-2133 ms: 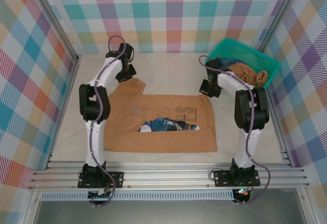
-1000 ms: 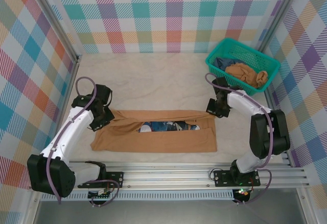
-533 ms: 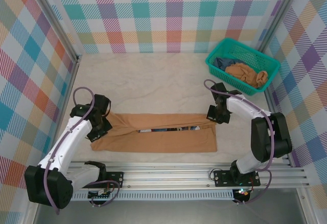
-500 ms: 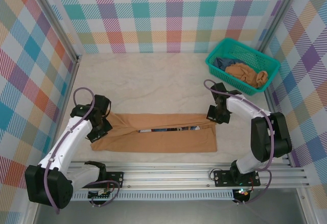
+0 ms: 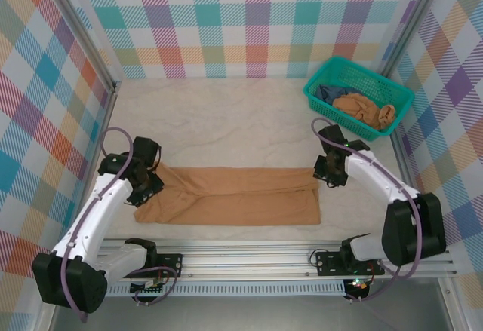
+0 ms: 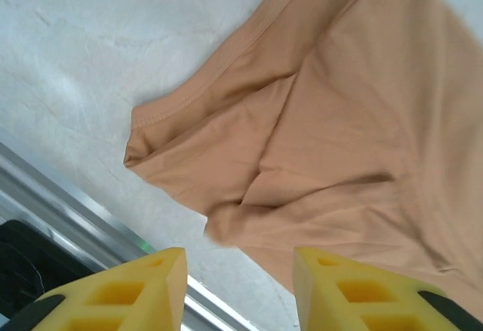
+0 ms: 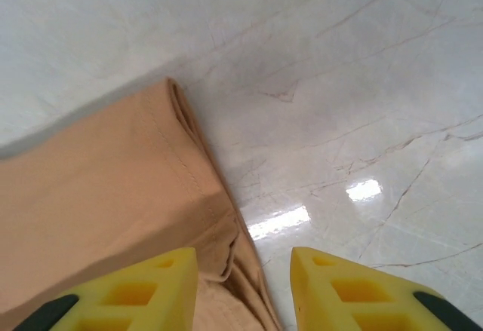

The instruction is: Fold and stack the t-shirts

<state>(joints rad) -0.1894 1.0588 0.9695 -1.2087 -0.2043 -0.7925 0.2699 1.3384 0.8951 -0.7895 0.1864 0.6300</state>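
**Both ends released: lengthwise fold closed.**
Fingers spread and empty, the left gripper (image 6: 235, 274) and right gripper (image 7: 244, 271) hang over opposite ends of the t-shirt (image 5: 234, 195), now a flat tan band along the near edge of the worktop (image 5: 241, 124). The print sliver visible half a second earlier is covered; a crosswise fold likely follows.

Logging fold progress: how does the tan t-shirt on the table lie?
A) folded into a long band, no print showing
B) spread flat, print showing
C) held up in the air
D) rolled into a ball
A: the tan t-shirt lies flat on the table as a long band, plain tan on top.
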